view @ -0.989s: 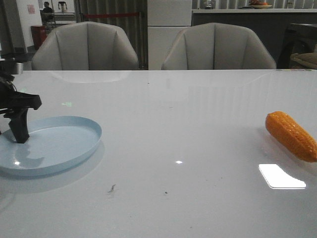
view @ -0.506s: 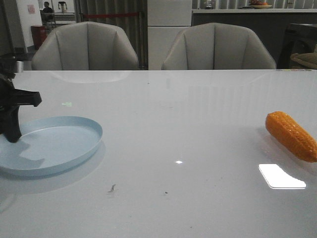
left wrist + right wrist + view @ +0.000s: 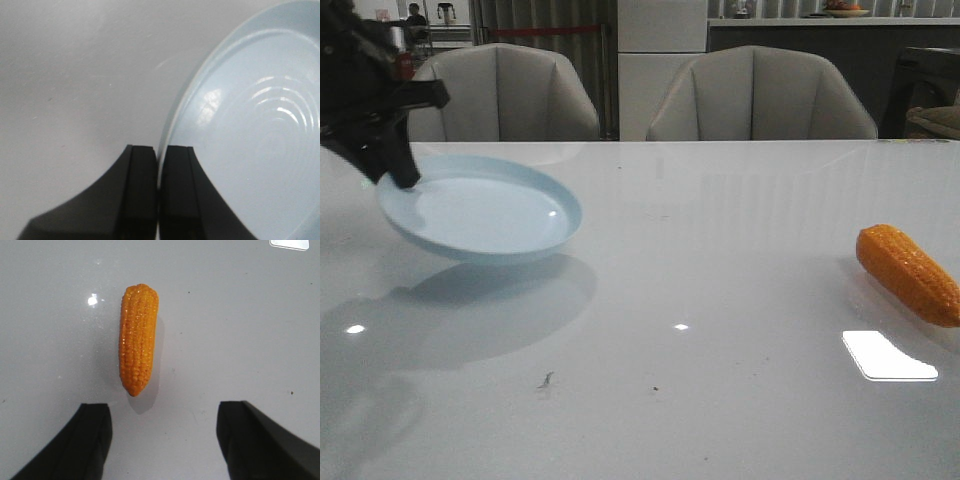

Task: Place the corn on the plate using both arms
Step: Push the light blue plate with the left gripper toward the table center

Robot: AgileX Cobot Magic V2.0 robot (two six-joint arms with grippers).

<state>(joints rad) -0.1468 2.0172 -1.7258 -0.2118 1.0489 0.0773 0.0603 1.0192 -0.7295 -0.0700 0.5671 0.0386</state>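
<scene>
My left gripper (image 3: 398,170) is shut on the left rim of the pale-blue plate (image 3: 485,208) and holds it tilted in the air above the white table, at the left. In the left wrist view the rim sits pinched between my left gripper (image 3: 159,150) and the plate (image 3: 255,130) fills the side. The orange-yellow corn (image 3: 908,272) lies on the table at the far right. In the right wrist view my right gripper (image 3: 164,412) is open and empty, above the table, with the corn (image 3: 137,337) just beyond its fingertips, tapered end toward them.
Two grey chairs (image 3: 496,95) (image 3: 760,95) stand behind the table's far edge. A bright light reflection (image 3: 888,356) lies on the tabletop near the corn. The plate's shadow (image 3: 490,290) falls on the table below it.
My left gripper has lifted the plate off the table and carried it up and to the right, tilting it. The corn has not moved.
</scene>
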